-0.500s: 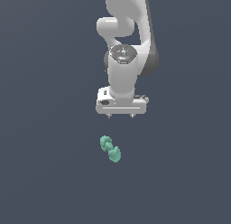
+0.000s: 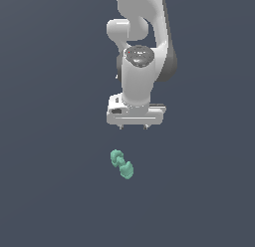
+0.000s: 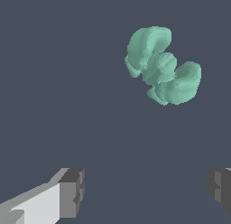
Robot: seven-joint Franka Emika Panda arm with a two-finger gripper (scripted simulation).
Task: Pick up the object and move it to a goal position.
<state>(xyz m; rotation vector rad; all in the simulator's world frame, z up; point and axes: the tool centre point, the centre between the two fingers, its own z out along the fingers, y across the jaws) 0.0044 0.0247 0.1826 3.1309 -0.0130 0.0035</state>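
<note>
The object [image 2: 122,164] is a small teal-green lumpy piece, two knobby blobs joined, lying on the dark grey floor. My white gripper [image 2: 133,127] hangs above and behind it, apart from it, a little toward the exterior view's right. Only the finger stubs show below the hand there. In the wrist view the object [image 3: 161,72] lies beyond the gripper [image 3: 146,191], and the two grey fingertips [image 3: 72,191] stand far apart with nothing between them. The gripper is open and empty.
The plain dark grey floor [image 2: 50,191] fills both views. The white arm [image 2: 142,42] rises behind the gripper. No goal marker shows.
The gripper has shifted slightly toward the exterior view's right; the object has not moved.
</note>
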